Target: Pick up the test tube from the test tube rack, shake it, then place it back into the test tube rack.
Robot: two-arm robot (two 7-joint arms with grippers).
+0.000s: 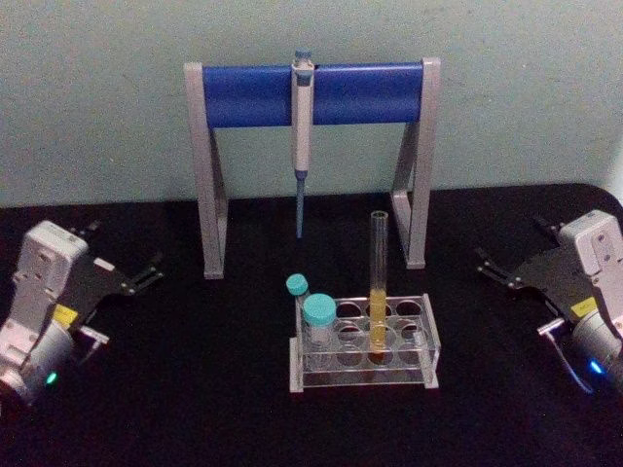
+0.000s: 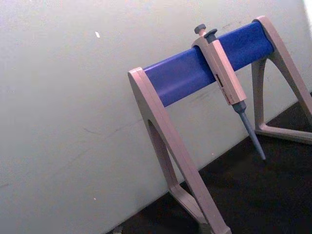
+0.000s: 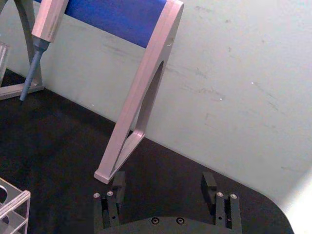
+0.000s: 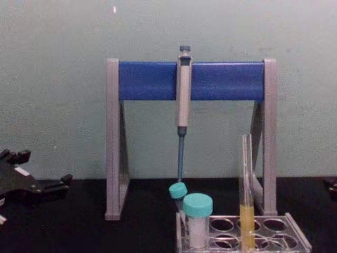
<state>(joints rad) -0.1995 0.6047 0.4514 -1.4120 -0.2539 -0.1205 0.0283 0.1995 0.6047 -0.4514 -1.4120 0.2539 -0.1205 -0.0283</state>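
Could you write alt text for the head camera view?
A tall glass test tube with yellow liquid stands in a clear test tube rack on a black table, beside two teal-capped tubes. Behind, a pipette hangs on a blue-barred stand; the left gripper and right gripper rest open at either side.

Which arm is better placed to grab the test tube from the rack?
Right. The right pincer sits open, nearer the test tube; teal-capped tubes stand between it and the left pincer.
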